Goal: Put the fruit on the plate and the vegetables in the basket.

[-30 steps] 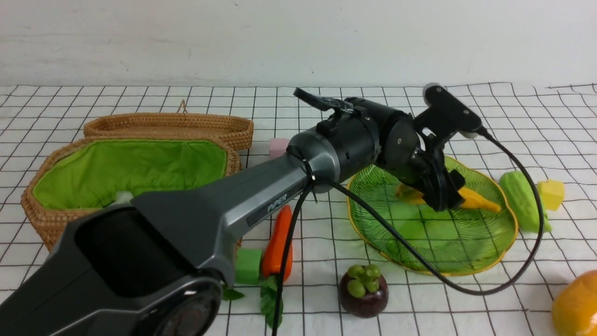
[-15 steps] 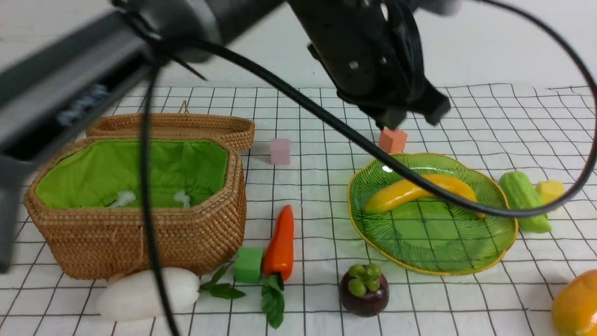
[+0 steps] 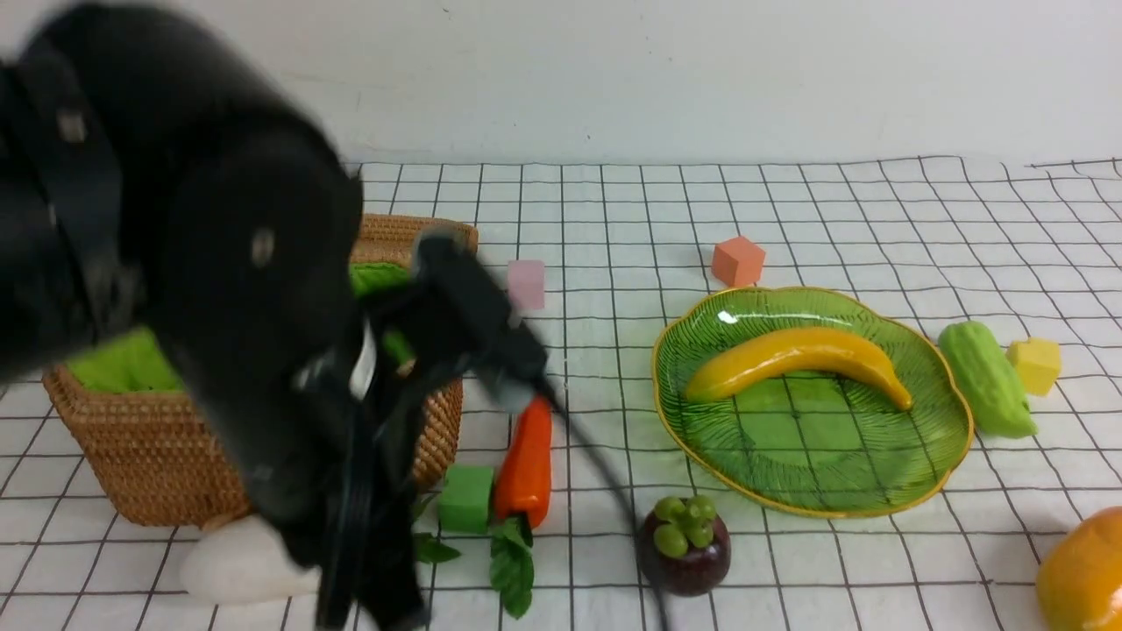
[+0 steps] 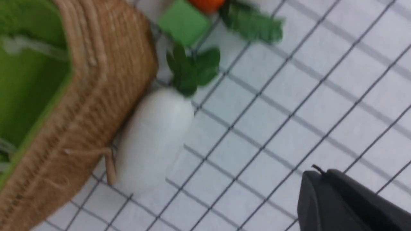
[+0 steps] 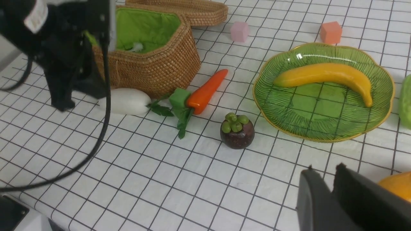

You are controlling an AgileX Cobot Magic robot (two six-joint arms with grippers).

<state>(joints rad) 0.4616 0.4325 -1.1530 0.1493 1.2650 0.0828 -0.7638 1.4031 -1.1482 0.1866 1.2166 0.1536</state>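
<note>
The banana [image 3: 793, 355] lies on the green plate [image 3: 833, 513]. On the cloth in front of the plate sit the mangosteen [image 3: 684, 552] and, at the right edge, the mango [image 3: 1087, 574]. The carrot [image 3: 526, 456] lies beside the basket [image 3: 114, 456], the white radish [image 4: 154, 138] against its front wall, and the gourd [image 3: 986, 381] right of the plate. My left gripper [image 4: 316, 171] hangs shut and empty over the cloth just beside the radish. Its blurred arm [image 3: 219, 307] hides much of the basket. My right gripper [image 5: 322, 168] is near the mango, all but shut, holding nothing.
A green cube [image 3: 466, 498] touches the carrot's leafy end. A pink cube [image 3: 526, 285] and an orange cube [image 3: 738, 261] sit farther back, and a yellow cube [image 3: 1036, 364] beside the gourd. The basket lid [image 5: 179, 8] lies open behind the basket.
My left arm let go of the banana on the plate, rose, and swung left in front of the basket. Its jaws closed empty. The right gripper stayed put.
</note>
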